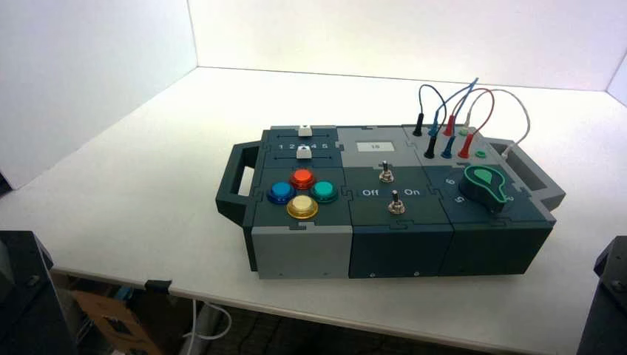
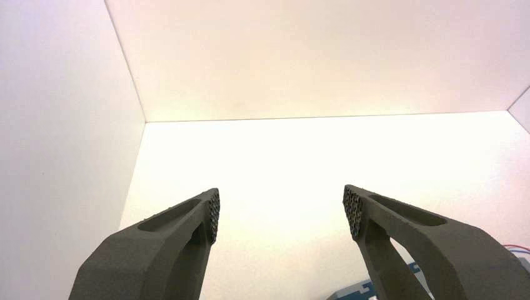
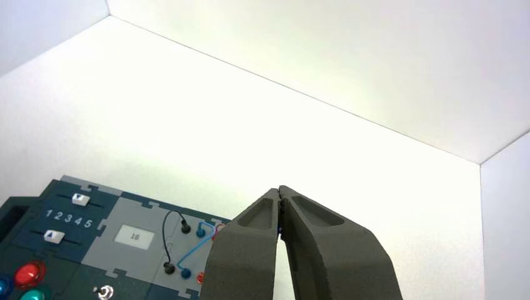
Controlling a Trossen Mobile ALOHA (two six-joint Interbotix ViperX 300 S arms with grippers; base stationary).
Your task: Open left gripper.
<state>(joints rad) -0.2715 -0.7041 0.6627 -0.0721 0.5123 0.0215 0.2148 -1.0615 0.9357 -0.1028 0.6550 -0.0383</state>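
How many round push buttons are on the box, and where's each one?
4, clustered on the box's near-left top panel: the red button farthest from the robot, the blue button on the left, the green button on the right, the yellow button nearest. None looks hidden.

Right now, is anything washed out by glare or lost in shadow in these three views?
High view: the table glows bright behind the box. Left wrist view: the open left gripper stands dark against a glaring table. Right wrist view: the shut right gripper is shaded.
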